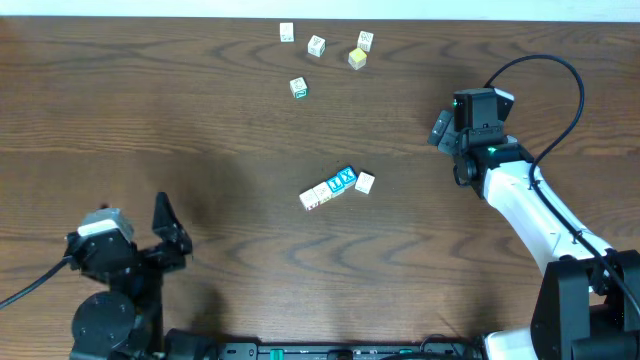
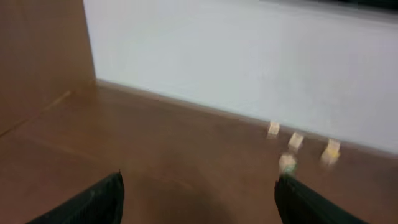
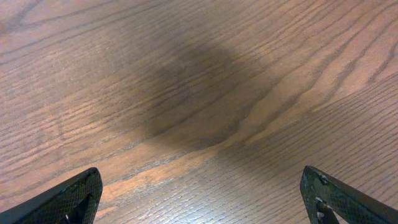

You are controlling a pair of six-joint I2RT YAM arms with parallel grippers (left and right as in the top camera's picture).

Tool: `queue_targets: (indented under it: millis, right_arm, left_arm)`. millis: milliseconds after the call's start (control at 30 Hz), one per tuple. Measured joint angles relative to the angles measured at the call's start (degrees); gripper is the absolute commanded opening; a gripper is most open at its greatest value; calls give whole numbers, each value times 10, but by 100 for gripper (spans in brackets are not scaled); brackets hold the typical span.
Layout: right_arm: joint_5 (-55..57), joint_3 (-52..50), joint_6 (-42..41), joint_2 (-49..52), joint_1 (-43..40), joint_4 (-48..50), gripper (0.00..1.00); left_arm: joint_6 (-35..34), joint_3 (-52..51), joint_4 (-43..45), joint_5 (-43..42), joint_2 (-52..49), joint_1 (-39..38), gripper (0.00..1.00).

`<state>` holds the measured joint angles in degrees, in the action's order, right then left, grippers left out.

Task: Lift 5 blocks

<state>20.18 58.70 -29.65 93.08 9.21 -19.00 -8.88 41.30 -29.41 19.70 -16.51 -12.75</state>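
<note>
Dark wood-grain bench [image 1: 150,120] from overhead, with small pale blocks in two groups.

Far group, close to the far edge and just right of centre: five blocks loosely scattered.
- far-left block [image 1: 287,33] nearest the far edge
- second block [image 1: 316,46] just to its right
- far-right block [image 1: 365,40] farther along
- yellow-faced block [image 1: 357,59] just beside the far-right block, on its near side
- green-tinted block [image 1: 298,88] nearer still, apart from the other four

Middle group, around the centre of the bench: a slanted row of four blocks touching.
- red-printed block [image 1: 312,198] at the near-left end
- plain middle block [image 1: 327,190] in between
- two blue-printed blocks [image 1: 343,180] at the far-right end
- lone block [image 1: 365,182] just right of the blue-printed blocks, contact unclear

Left gripper [image 1: 170,228] at the near left of the bench, well apart from every block, spread wide and holding nothing. From the left wrist, dark fingers [image 2: 99,199] at the lower edge with bare bench between. Four of the far blocks ahead, small and blurred, before a white wall [image 2: 249,56].

Right gripper [image 1: 450,150] at the right side of the bench, well apart from both groups, likewise spread wide and empty. From the right wrist, only fingertips [image 3: 68,199] in the lower corners, with wood grain and a soft shadow [image 3: 193,93] between.
</note>
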Motion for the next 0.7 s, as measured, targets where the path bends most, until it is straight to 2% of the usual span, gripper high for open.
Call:
queue_targets:
  millis: [200,400,500,700]
  right_arm:
    - [0,0,0,0,0,-1,99]
    - [1,0,0,0,0,0,99]
    - [1,0,0,0,0,0,99]
    - [2,0,0,0,0,0,99]
  left_arm:
    - [38,-114,281,-2,-1,3,78]
    - [51,-296,568,-66,-1,65,78]
    - [57,-354,577,-101,24,100,78]
    - [62,-381,457,-132,103,136,78]
